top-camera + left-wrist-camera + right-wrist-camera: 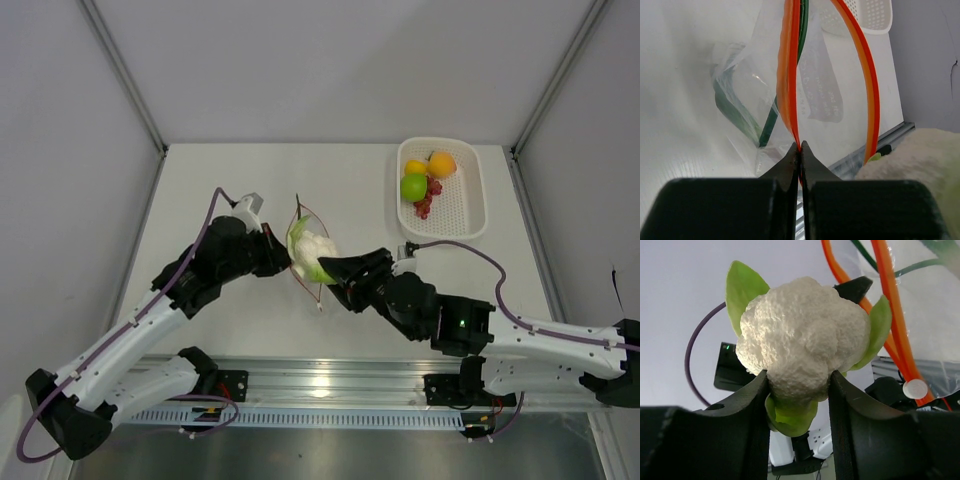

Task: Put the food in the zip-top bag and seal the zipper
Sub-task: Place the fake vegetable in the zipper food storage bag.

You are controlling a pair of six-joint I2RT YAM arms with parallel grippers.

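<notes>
The mouth of the bag (740, 95) stands open between its two orange strips (788, 75), a slim gap. The left end effector (800, 150), clamped on one strip, blocks the left side. The cauliflower (802, 345), gripped in the right end effector (799, 385), seems to crowd the opening. Bare worktop (220, 180) lies free across to the basket (470, 200) at far right.

You are viewing a cauliflower (802, 345) showing a cream-white, pebbled head and light green leaves. The zipper (788, 75) is showing red-orange. The zip-top bag (740, 90) is showing clear, with dark green lines across it. The basket (464, 207) is appearing white, with a dotted hole pattern. In it you are seeing a green apple (413, 186), an orange fruit (442, 164), a yellow piece (415, 166) and red bits (425, 205). The left gripper (800, 150) and right gripper (799, 376) are appearing black.
</notes>
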